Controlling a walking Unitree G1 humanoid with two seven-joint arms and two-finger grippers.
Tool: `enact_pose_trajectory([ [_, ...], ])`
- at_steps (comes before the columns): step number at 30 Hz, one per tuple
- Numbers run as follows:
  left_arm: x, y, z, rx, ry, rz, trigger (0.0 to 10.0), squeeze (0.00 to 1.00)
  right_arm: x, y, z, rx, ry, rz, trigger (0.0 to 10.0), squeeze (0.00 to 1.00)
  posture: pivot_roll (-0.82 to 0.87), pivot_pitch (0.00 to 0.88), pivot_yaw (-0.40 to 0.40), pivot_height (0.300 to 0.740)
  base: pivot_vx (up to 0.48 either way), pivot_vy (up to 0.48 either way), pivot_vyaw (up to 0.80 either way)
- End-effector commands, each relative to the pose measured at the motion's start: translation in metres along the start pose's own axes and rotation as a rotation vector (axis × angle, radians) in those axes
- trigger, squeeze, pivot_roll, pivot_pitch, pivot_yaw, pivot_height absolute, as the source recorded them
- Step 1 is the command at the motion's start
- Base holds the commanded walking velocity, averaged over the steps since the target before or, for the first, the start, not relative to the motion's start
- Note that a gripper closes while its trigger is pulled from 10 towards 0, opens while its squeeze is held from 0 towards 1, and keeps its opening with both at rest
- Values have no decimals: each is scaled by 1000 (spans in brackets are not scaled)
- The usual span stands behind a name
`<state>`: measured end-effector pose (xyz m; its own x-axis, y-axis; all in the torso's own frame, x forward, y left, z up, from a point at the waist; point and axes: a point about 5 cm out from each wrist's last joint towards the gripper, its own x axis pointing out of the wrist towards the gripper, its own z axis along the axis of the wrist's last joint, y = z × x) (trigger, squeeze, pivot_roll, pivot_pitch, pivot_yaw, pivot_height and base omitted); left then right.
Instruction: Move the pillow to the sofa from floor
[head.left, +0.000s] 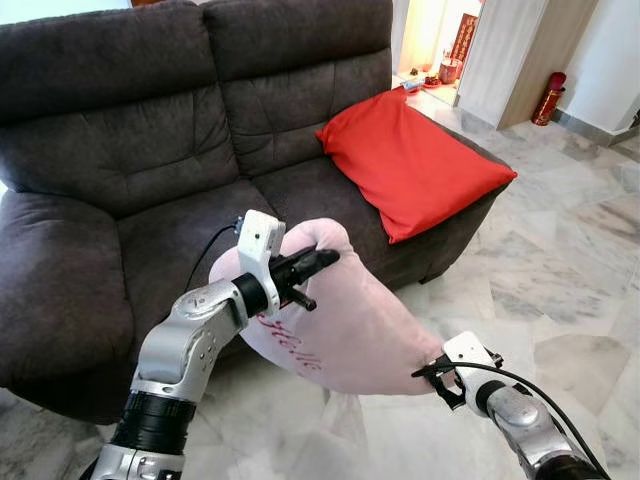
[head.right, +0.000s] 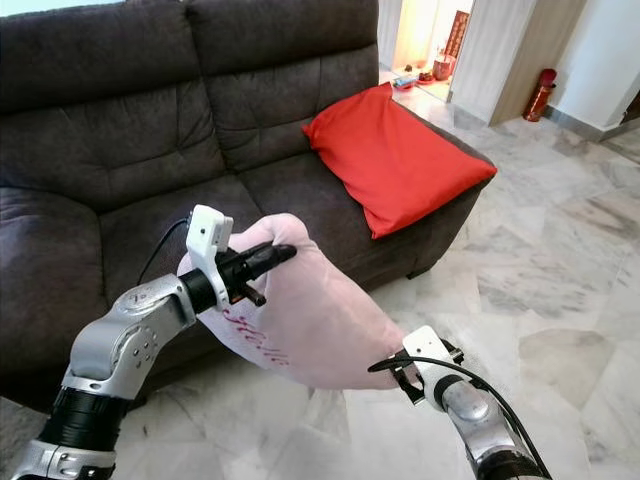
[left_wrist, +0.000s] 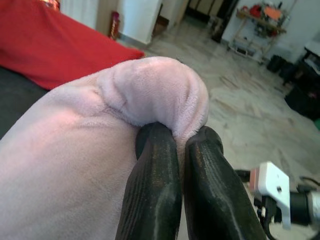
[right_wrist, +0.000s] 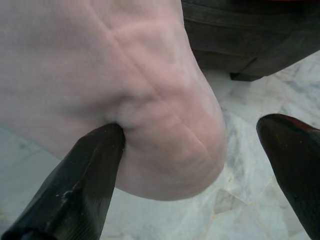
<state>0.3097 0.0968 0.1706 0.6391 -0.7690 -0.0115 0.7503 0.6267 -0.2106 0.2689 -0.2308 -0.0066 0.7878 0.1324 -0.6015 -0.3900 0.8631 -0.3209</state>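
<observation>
Before the sofa's (head.left: 120, 150) front edge, the pink pillow (head.left: 350, 320) is hanging in the air, clear of the floor (head.left: 560, 280), so the lifting part of the task looks done. The left gripper (head.left: 322, 262) is pinching the pillow's upper corner, its fingers (left_wrist: 155, 185) pressed together on a fold of the plush. The right gripper (head.left: 432, 372) is sitting at the lower corner with its fingers spread wide; one finger (right_wrist: 85, 175) is touching the fabric while the other is standing well apart, so it is steadying rather than clamping. What is left, by my reading, is carrying the pillow over the seat cushion and letting it go there. A red cushion (head.left: 415, 165) is lying on the sofa's right seat, leaving the left seat free. The sofa is dark grey and tufted. The floor is pale marble tile, and a bright doorway (head.left: 435, 40) is opening beyond the sofa's right end, with a red cylinder (head.left: 549, 97) standing against the wall.
</observation>
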Motion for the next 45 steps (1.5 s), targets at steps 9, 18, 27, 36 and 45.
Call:
enact_pose_trajectory([
  [9,1,-19,29,47,-105,-148,10000,0,-5,34,-24,58,93,267,10000,0,83,0,-16,740,0,0,0],
  [18,-1,-20,32,40,-113,-157,10000,0,-7,41,-34,130,122,256,0,0,84,0,-13,740,0,0,0],
  [27,1,-20,35,34,-123,-156,10000,0,-7,45,-34,114,133,280,0,0,82,0,-13,740,0,0,0],
  [36,0,-16,35,39,-128,-126,10000,0,-7,44,-35,114,134,275,0,0,78,0,-13,740,0,0,0],
  [45,-1,-14,31,37,-121,-106,10000,0,-6,39,-31,111,121,249,0,0,77,0,-15,740,0,0,0],
])
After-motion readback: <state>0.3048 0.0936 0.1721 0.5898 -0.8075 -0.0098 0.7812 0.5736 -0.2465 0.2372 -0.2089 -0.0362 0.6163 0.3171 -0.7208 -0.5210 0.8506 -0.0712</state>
